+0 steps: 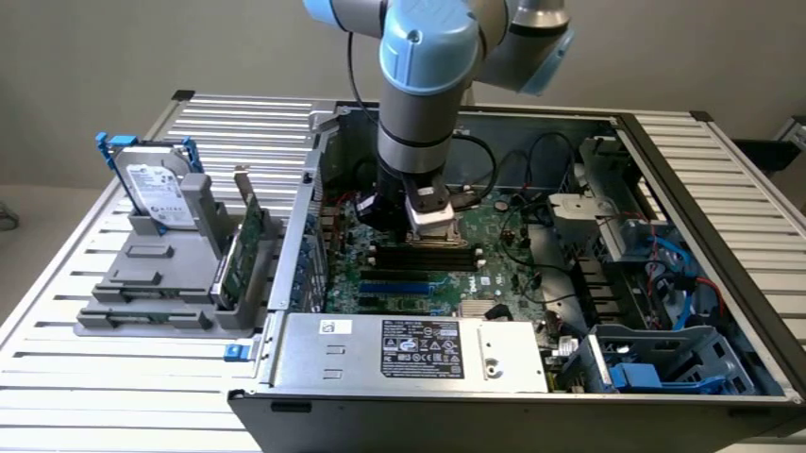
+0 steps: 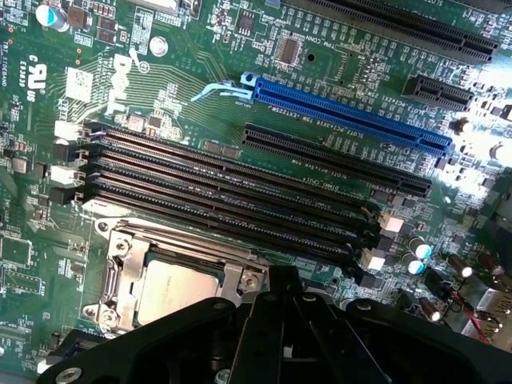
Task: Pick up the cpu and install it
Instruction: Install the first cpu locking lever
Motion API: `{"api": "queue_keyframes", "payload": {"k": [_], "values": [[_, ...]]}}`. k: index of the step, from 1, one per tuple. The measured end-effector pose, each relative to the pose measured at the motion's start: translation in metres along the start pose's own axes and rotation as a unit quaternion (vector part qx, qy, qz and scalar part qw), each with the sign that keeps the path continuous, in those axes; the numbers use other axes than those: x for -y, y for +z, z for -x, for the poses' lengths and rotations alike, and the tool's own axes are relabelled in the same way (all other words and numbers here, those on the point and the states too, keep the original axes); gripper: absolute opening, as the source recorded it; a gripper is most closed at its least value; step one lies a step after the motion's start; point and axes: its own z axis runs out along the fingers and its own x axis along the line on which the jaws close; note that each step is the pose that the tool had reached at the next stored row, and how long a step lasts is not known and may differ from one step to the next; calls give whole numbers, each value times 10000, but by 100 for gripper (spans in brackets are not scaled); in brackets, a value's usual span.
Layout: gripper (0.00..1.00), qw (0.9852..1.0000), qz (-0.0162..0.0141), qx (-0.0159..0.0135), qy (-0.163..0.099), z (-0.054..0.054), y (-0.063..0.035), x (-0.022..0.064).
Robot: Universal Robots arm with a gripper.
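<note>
Inside socket frame (image 2: pixel 172 276) cpu (image 2: pixel 178 292) lies flat; hand (image 1: pixel 431 219) clenched just above; chip light, stiff, fragile; take by thin edges.

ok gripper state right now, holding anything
gripper: shut, low over the motherboard's socket; the cpu lies in the socket; whether it's still gripped cannot be told

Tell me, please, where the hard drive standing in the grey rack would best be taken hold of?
Probably by its top end, across the flat faces, coming straight down from above. The hard drive stands upright on edge in the grey rack, so its lower part is seated while the top, flanked by the blue handles, stands free.
</note>
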Motion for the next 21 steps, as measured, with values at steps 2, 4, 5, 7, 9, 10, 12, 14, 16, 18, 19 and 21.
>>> {"api": "queue_keyframes", "payload": {"k": [2, 4, 5, 7, 9, 10, 12, 14, 16, 18, 19, 21], "values": [[11, 10000, 20, 0, 10, -1, 8, 6], [11, 10000, 47, 0, 18, -3, 15, 11], [11, 10000, 60, 0, 22, -4, 19, 14], [11, 10000, 85, 0, 30, -5, 26, 20], [11, 9999, 112, 1, 40, -6, 31, 26], [11, 9999, 126, 3, 45, -7, 32, 29], [11, 9999, 142, 7, 51, -9, 33, 36], [11, 9999, 149, 9, 52, -10, 23, 42], [11, 9999, 147, 7, 53, -12, -20, 52], [11, 9999, 149, 9, 56, -12, -83, 63], [11, 9999, 148, 10, 58, -12, -113, 69], [11, 9999, 149, 13, 60, -13, -176, 81]]}}
